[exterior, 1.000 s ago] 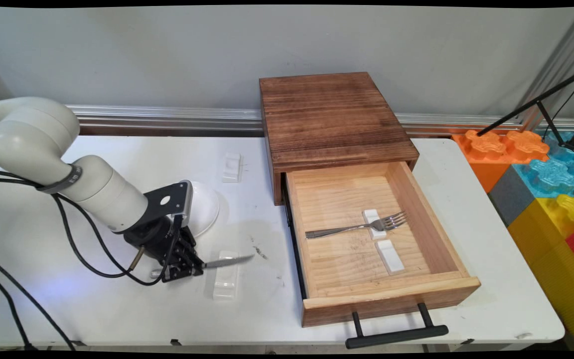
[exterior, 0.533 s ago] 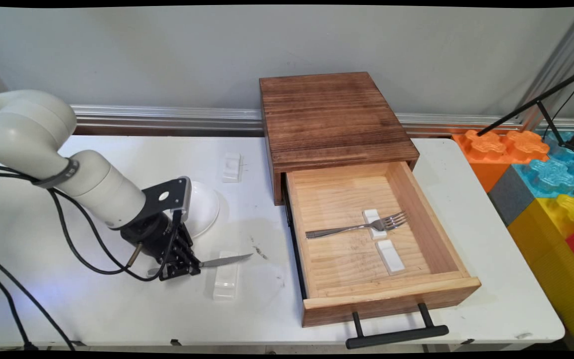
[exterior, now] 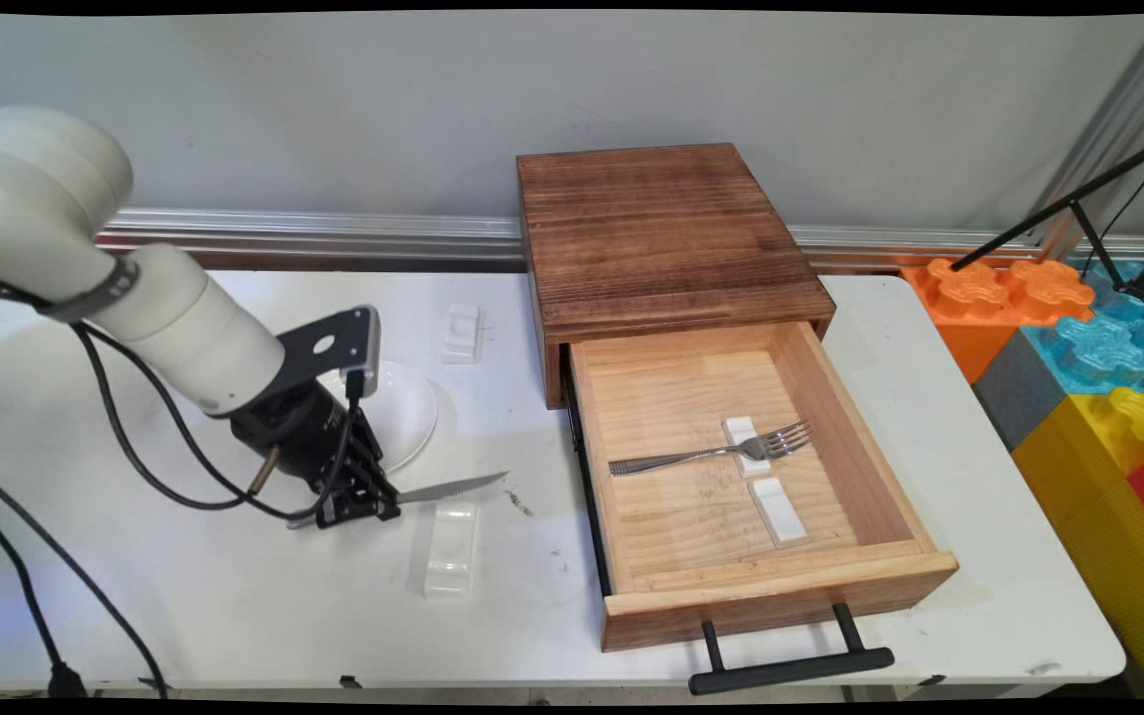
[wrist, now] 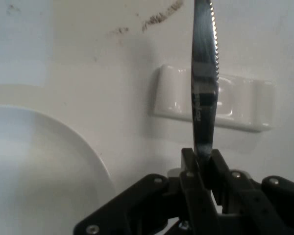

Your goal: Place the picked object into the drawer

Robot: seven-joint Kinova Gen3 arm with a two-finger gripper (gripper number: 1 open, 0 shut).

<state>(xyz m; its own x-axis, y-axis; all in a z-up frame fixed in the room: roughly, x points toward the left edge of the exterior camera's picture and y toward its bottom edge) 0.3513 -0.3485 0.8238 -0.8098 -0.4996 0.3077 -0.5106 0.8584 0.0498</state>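
A silver table knife (exterior: 448, 488) with a serrated blade is held level above the table (exterior: 234, 596), clamped by its handle between the fingers of the black gripper (exterior: 365, 503). The blade points toward the open wooden drawer (exterior: 781, 581). Under the knife lies a white cutlery rest (exterior: 451, 548); behind it sits a white plate (exterior: 403, 417).

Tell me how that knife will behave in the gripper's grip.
The knife looks like stiff metal, so it should not droop. Its smooth, shiny blade may slip or pivot, since the gripper pinches only a short stretch near the middle. It looks thin, probably light.
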